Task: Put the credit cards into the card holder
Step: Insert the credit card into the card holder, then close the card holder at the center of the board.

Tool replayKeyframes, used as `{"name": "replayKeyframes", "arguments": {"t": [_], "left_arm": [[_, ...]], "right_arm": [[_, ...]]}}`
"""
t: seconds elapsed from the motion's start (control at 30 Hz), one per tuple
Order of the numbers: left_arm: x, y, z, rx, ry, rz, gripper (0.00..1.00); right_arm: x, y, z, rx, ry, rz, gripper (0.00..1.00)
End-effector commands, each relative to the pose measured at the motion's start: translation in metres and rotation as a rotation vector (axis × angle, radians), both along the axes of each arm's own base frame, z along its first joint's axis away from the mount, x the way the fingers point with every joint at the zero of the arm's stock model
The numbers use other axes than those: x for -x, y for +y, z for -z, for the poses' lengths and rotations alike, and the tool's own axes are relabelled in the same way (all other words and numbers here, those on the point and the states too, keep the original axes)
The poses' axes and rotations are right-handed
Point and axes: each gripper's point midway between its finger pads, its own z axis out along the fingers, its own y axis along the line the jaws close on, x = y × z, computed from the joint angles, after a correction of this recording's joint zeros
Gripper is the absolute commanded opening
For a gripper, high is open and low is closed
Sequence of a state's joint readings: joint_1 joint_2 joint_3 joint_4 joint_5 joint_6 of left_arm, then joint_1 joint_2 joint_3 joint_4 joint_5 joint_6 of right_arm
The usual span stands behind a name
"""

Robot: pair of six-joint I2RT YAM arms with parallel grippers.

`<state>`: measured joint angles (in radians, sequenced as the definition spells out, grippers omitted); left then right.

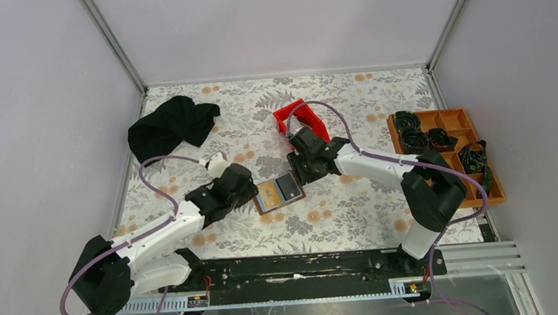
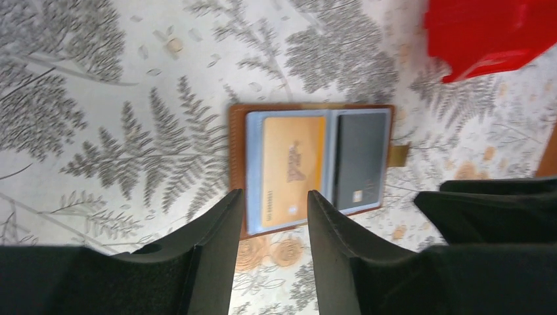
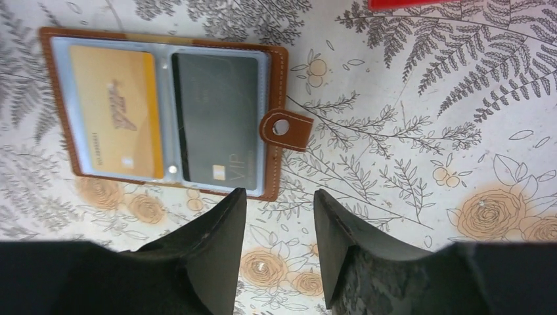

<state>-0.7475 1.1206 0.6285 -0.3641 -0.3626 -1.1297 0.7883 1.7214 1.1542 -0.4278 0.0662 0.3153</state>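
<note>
We see a small brown leather wallet [image 1: 279,193] lying open and flat on the flowery tabletop [image 1: 340,220], right in the middle between the two arms. Inside it are clear pockets. An orange-yellow plastic card [image 3: 115,111] sits in the pocket on the left arm's side. A dark grey plastic card [image 3: 217,118] sits in the pocket on the right arm's side. Both cards lie flat, side by side. A little brown tab clasp [image 3: 287,129] with a round snap sticks out from the wallet's edge next to the dark card. The left arm [image 1: 169,224] reaches in from the left, and its jaws are spread apart with nothing held between them, just over the wallet's edge by the orange-yellow card. The right arm [image 1: 377,164] reaches in from the right, and its jaws are also spread apart and hold nothing, just beside the wallet's edge by the dark card. A red plastic bin [image 1: 301,122] stands farther back on the tabletop. A crumpled black cloth [image 1: 171,126] lies at the far left. An orange-brown tray with little boxes [image 1: 455,121] sits at the right and holds some black things [image 1: 412,139].
</note>
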Motion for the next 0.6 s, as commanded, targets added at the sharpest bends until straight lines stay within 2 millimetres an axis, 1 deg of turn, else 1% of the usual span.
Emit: {"name": "replayKeyframes", "arguments": {"t": [0.0, 0.13, 0.27, 0.37, 0.57], "left_arm": [[0.018, 0.014, 0.02, -0.019, 0.065, -0.039, 0.48], [0.023, 0.016, 0.028, -0.019, 0.084, -0.041, 0.49], [0.026, 0.016, 0.034, -0.012, 0.089, -0.032, 0.5], [0.028, 0.014, 0.038, -0.004, 0.091, -0.026, 0.51], [0.027, 0.011, 0.046, -0.022, 0.111, -0.003, 0.51]], "right_arm": [[0.007, 0.019, -0.013, -0.13, -0.004, 0.0, 0.51], [0.021, 0.023, 0.0, -0.177, 0.056, -0.004, 0.54], [0.029, 0.024, 0.01, -0.204, 0.084, 0.002, 0.66], [0.03, 0.024, 0.013, -0.215, 0.088, 0.011, 0.68], [0.03, 0.022, 0.023, -0.227, 0.114, 0.028, 0.68]]}}
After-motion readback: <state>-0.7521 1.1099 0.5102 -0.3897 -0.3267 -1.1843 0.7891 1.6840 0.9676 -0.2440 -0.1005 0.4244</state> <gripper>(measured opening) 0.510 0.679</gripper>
